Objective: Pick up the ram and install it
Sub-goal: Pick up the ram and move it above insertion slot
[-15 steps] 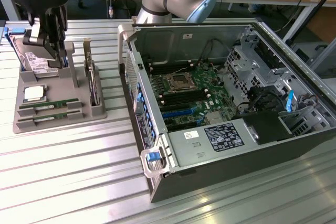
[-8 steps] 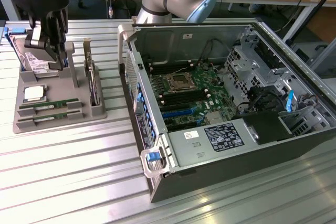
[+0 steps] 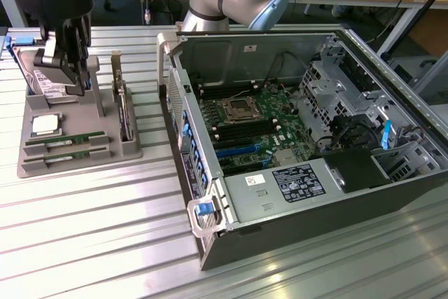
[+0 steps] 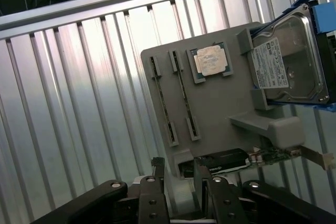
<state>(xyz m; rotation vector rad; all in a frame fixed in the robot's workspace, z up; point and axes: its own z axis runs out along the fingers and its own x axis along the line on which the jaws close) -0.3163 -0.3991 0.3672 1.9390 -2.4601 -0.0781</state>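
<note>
Two sticks of ram [image 3: 66, 139] are lying side by side in slots at the near end of the one gray tray [image 3: 80, 118] on the exterior view's left, with one processor chip [image 3: 44, 125] just beyond them, one hard drive [image 3: 40, 83] at the far end and one card [image 3: 123, 113] standing on edge along its right side. The gripper [image 3: 70, 75] is hanging over the tray's far end, fingers partly open and holding nothing, partly covering the hard drive. The wrist view is presenting that drive's white label face-on, while the exterior view is taking in one open computer case [image 3: 280, 232] on the right.
</note>
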